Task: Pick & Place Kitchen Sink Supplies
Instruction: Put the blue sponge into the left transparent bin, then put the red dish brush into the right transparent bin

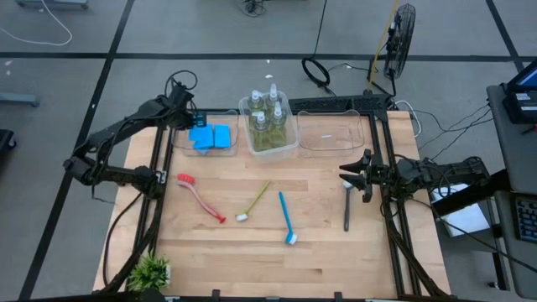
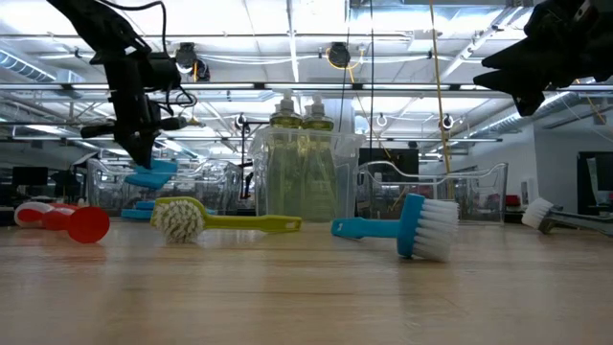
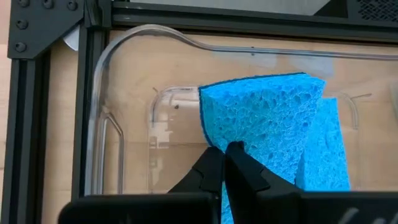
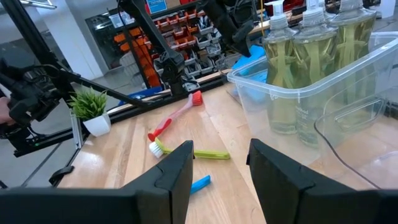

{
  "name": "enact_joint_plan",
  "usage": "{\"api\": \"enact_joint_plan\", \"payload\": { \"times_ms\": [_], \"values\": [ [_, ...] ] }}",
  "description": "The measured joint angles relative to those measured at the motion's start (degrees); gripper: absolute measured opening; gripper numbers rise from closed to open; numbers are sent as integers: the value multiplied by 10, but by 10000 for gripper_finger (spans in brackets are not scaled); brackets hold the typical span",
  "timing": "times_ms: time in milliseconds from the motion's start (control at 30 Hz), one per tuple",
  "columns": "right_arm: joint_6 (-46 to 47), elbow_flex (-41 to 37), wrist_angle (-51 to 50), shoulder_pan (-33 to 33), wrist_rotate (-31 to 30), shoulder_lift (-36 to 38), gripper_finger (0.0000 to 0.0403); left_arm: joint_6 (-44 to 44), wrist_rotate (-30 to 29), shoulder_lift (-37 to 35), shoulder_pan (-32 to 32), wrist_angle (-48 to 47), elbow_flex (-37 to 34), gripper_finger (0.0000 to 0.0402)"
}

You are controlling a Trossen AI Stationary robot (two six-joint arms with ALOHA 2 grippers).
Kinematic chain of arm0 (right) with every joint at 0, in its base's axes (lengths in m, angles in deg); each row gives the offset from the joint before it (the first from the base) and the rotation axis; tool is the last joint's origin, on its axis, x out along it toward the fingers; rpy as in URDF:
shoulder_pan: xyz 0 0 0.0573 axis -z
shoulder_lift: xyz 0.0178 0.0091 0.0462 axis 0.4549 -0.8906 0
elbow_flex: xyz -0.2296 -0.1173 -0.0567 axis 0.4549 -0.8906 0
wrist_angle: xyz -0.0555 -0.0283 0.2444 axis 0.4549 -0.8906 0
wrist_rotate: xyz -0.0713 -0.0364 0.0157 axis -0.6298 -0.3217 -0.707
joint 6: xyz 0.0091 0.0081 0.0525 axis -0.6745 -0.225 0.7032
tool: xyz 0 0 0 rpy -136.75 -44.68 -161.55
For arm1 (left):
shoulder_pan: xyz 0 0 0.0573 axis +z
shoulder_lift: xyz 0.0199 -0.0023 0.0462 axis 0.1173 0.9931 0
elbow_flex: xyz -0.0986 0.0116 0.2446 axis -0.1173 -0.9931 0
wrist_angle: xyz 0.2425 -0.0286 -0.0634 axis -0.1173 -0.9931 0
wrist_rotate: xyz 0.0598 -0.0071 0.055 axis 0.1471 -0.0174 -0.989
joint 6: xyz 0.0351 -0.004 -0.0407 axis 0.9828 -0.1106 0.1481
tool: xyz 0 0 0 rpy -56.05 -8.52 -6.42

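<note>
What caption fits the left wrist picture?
Left hand shut on a blue rectangular sponge over a clear plastic bin.

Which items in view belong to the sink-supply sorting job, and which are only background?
Job items:
- blue sponges, one pinched by the left gripper
- pump bottles
- red brush
- yellow-green brush
- blue brush
- dark grey brush

Background:
- potted plant
- fan

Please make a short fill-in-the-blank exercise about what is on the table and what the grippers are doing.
1. The left gripper is shut on a ____ sponge.
2. The pump bottles stand in the ____ bin.
3. The right gripper, open, hovers above the dark ____ brush.
Missing words: blue; middle; grey
</note>
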Motion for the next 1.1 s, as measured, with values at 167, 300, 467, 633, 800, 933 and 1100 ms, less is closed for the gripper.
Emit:
{"api": "enact_joint_plan", "payload": {
  "times_ms": [167,300,467,633,800,933,1100],
  "values": [
    [-8,0,0,0,0,0,142,15,3,0,0,-1,0,19],
    [-8,0,0,0,0,0,142,30,5,0,0,-1,0,46],
    [-8,0,0,0,0,0,142,28,5,0,0,0,0,96],
    [-8,0,0,0,0,0,142,26,5,0,0,0,0,143],
    [-8,0,0,0,1,0,142,14,7,-19,0,0,0,178],
    [-8,0,0,0,1,0,142,3,23,-57,0,0,3,188],
    [-8,0,0,0,1,0,142,-25,74,-111,-12,1,6,182]
  ]
}}
